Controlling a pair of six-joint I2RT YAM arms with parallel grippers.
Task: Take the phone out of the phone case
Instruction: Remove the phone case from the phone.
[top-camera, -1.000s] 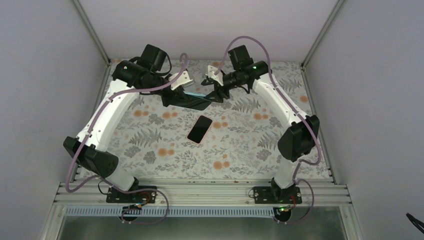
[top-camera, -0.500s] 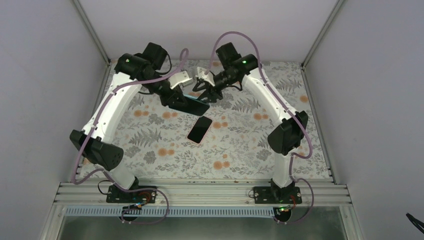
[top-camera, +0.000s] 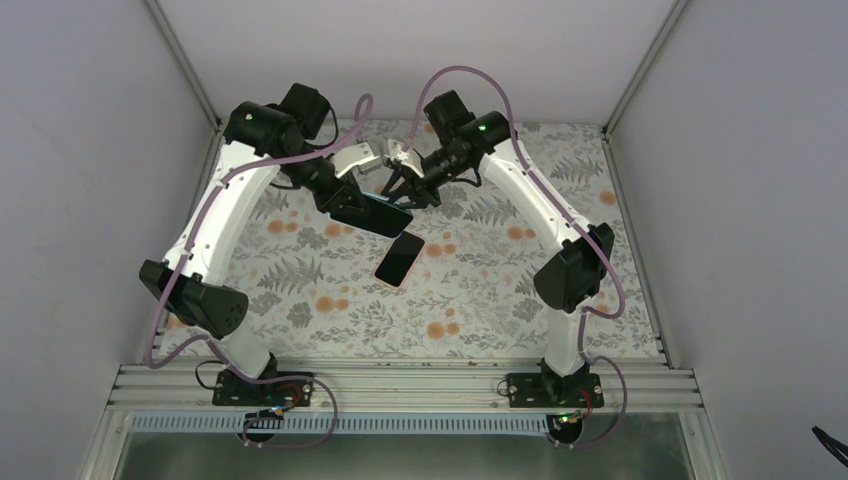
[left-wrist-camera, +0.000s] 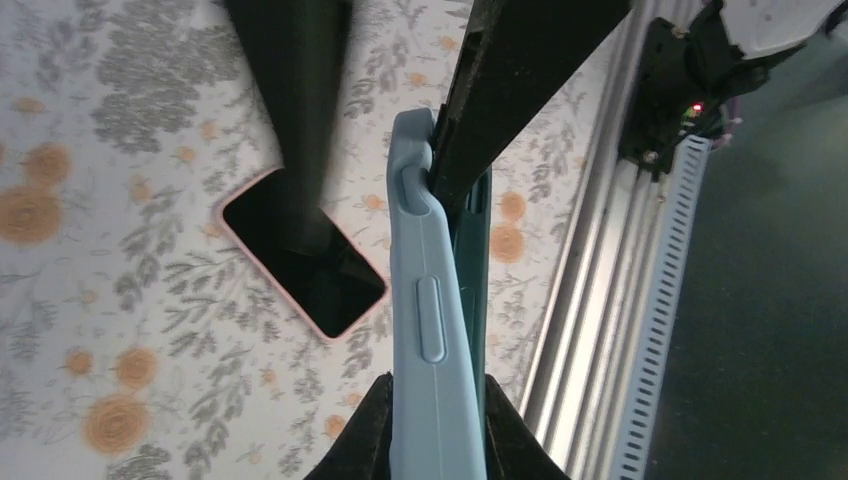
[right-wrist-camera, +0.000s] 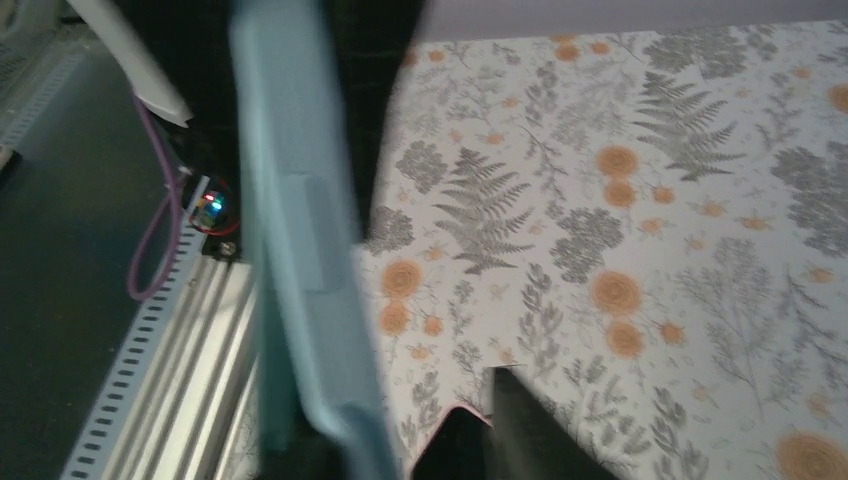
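My left gripper (left-wrist-camera: 438, 402) is shut on a light blue phone case (left-wrist-camera: 430, 300), held edge-on above the mat, with the dark teal phone (left-wrist-camera: 474, 270) still lying against it. From above, the pair shows as a dark slab (top-camera: 380, 214) at the left gripper (top-camera: 345, 205). My right gripper (top-camera: 407, 190) reaches in from the right. Its black fingers (left-wrist-camera: 520, 70) straddle the case's far end: one presses at the top corner, the other stands apart to the left. In the blurred right wrist view, the case (right-wrist-camera: 300, 250) lies on the left side of the right gripper (right-wrist-camera: 410, 440), with a gap to the other finger.
A second phone with a black screen and pink rim (top-camera: 400, 258) lies flat on the floral mat (top-camera: 480, 300), just below the held case. The aluminium rail (top-camera: 400, 385) with both arm bases runs along the near edge. Grey walls enclose the back and sides.
The right gripper has swung left onto the end of the held case, and its jaws have narrowed. The left arm has brought the case slightly nearer. The pink-rimmed phone has not moved.
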